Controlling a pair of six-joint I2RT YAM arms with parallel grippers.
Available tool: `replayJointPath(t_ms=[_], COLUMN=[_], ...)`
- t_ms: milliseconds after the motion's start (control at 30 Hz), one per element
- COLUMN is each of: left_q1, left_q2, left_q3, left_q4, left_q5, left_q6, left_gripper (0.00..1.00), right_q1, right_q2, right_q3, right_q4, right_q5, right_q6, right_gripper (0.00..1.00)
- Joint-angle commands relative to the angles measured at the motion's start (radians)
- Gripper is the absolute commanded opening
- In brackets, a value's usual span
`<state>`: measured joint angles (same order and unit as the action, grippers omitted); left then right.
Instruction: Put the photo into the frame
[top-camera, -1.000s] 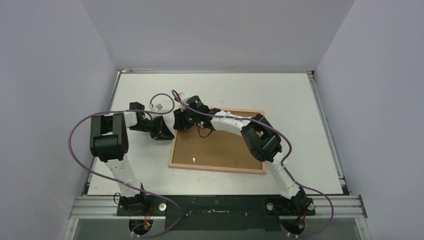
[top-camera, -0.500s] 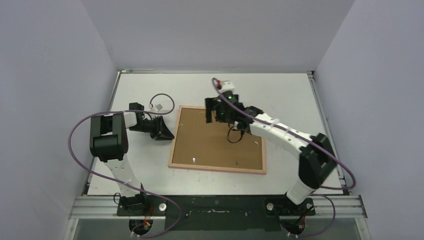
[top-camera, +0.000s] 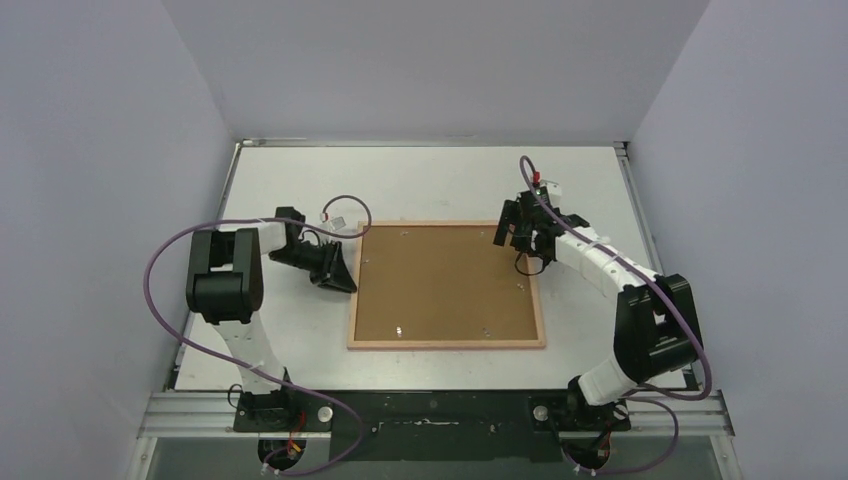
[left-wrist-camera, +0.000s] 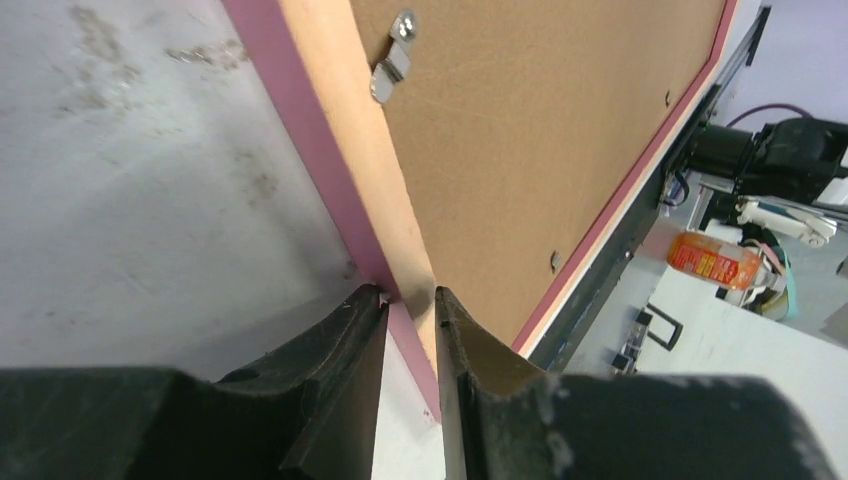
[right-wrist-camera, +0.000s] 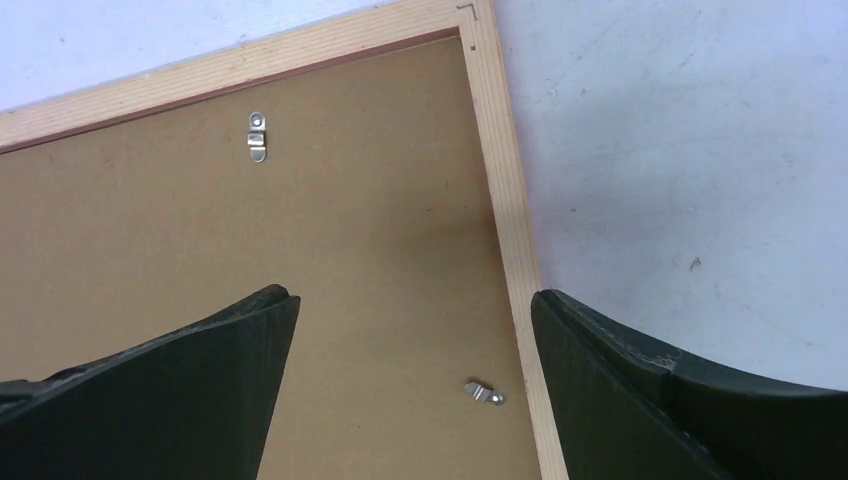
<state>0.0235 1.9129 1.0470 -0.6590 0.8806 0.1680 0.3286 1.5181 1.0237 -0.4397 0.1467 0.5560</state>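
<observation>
My left gripper (top-camera: 343, 281) pinched narrowly on the left edge of the frame (top-camera: 447, 345), which lay back-up on the table (top-camera: 420, 180) with the brown backing panel (top-camera: 445, 285) inside. My right gripper (top-camera: 510, 228) hung wide open over its far right corner, holding nothing. An orange label (left-wrist-camera: 712, 262) beyond was too blurred to read.

pink-edged frame (top-camera: 447, 345), brown backing panel (top-camera: 445, 285)

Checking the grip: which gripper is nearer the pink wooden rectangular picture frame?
Left. Left gripper pinches the frame at its left edge; right gripper hovers open above its far right corner.
</observation>
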Motion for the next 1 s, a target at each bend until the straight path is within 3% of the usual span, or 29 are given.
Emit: replayJointPath(t_ms=[0,267,400,600,967], left_q1=[-0.003,0.042,0.015,-0.030,-0.082], left_q2=[-0.027,-0.027,0.044,0.273,0.320], left_q3=[0.082,0.256,0.412,0.700,0.703], left_q4=[-0.161,-0.262,-0.303,-0.583,-0.606], left_q5=[0.005,-0.022,-0.005,-0.010,-0.009], left_q6=[0.122,0.178,0.170,0.333,0.382], left_gripper=[0.25,0.35,0.33,0.27,0.27], right_q1=[-0.082,-0.123,-0.129,-0.152,-0.165], right_q2=[0.043,0.098,0.095,0.071,0.082], right_q3=[0.019,-0.016,-0.078,-0.152,-0.157], right_q4=[0.036,0.104,0.155,0.210,0.225], right_q5=[-0.132,-0.232,-0.270,-0.347,-0.398], right_q6=[0.008,-0.006,0.001,0.009,-0.002], right_gripper=[0.90,0.90,0.91,0.91,0.92])
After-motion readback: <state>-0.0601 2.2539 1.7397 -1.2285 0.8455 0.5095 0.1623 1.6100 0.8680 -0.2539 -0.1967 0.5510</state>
